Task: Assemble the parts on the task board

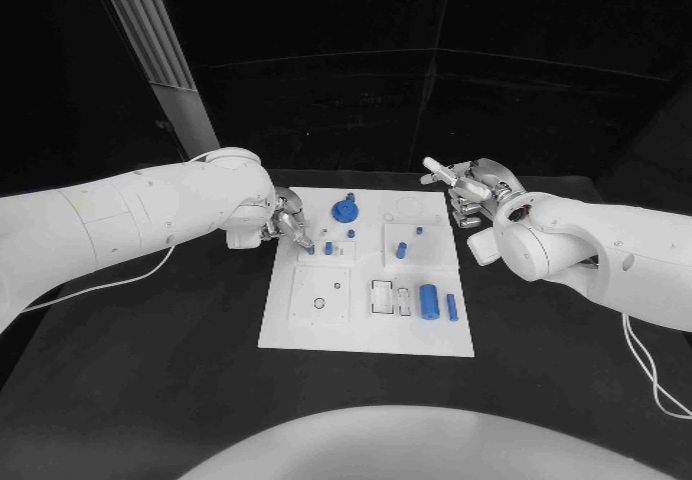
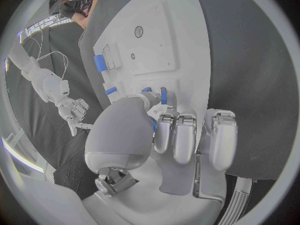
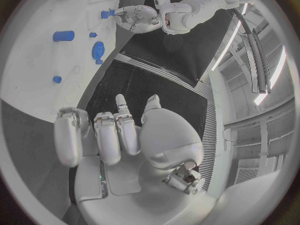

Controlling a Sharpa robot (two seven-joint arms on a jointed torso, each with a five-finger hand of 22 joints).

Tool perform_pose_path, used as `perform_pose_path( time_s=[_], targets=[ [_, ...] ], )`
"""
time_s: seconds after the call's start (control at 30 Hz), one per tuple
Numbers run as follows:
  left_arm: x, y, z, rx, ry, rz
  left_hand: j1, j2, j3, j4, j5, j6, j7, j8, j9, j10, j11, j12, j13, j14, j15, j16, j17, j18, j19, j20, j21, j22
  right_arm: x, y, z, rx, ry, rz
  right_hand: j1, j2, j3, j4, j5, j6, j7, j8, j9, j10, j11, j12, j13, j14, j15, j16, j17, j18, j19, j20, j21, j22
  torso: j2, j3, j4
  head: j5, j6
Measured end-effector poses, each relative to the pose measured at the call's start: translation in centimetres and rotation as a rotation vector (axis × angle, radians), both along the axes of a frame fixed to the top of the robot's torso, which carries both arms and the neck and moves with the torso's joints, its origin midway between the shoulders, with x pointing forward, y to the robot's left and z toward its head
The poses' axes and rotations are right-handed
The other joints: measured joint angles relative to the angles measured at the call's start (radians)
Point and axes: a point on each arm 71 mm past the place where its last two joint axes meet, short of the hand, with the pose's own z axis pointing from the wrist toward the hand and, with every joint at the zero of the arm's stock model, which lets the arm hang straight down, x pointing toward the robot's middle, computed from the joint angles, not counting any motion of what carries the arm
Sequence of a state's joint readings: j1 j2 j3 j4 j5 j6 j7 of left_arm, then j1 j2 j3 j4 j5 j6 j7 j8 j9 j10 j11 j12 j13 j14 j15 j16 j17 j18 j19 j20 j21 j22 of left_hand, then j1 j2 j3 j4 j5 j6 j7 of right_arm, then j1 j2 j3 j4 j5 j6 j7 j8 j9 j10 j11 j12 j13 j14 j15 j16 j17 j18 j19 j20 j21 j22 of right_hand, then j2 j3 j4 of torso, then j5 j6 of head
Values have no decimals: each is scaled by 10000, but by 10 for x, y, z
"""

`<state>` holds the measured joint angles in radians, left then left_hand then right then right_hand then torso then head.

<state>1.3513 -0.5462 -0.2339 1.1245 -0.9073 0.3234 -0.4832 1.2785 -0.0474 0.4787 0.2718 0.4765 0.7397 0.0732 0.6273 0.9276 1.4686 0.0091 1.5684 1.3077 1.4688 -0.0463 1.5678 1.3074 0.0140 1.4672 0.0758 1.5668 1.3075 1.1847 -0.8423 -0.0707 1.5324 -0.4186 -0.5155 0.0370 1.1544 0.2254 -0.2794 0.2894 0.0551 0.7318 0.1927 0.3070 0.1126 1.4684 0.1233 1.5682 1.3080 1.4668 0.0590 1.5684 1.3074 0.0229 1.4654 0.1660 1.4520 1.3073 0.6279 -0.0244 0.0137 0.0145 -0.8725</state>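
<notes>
My arms are smooth white shells with rounded joints; a thin white cable trails from each. My left hand [image 1: 284, 225] and right hand [image 1: 476, 190] are silver, segmented metal.

A black, matte table [image 1: 144, 380] carries the scene. Directly on it, in the middle, lies a flat white rectangular task board [image 1: 366, 335], its long sides running away from the robot. The board's top is divided into square panels with shallow recesses and small holes. On the board rest small blue plastic parts: a round knob-like piece [image 1: 346, 210] near the far edge, short pegs [image 1: 401, 251] around the middle, and a thick blue cylinder [image 1: 427, 298] lying just beside a thin blue bar [image 1: 451, 307] near the right edge. A thin white cable [image 1: 108, 283] trails across the table at the left.
</notes>
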Motion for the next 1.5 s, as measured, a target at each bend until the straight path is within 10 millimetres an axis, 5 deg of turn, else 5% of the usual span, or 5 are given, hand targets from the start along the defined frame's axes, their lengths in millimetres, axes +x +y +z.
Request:
perform_pose_path(
  time_s=[1.5],
  targets=[
    [1,-4,-3,122,249,-144,29,28,33,26,-119,-32,34,11,-2,0,0,0,0,0,0,0,0,0,0,0,0,0,-1,1,0,16,1,36,0,0,0,0,0,0,0,0,4,0,0,0,0,0,0,0,0,0,0,0,0,0,0,1,3,-10,0]
  ],
)
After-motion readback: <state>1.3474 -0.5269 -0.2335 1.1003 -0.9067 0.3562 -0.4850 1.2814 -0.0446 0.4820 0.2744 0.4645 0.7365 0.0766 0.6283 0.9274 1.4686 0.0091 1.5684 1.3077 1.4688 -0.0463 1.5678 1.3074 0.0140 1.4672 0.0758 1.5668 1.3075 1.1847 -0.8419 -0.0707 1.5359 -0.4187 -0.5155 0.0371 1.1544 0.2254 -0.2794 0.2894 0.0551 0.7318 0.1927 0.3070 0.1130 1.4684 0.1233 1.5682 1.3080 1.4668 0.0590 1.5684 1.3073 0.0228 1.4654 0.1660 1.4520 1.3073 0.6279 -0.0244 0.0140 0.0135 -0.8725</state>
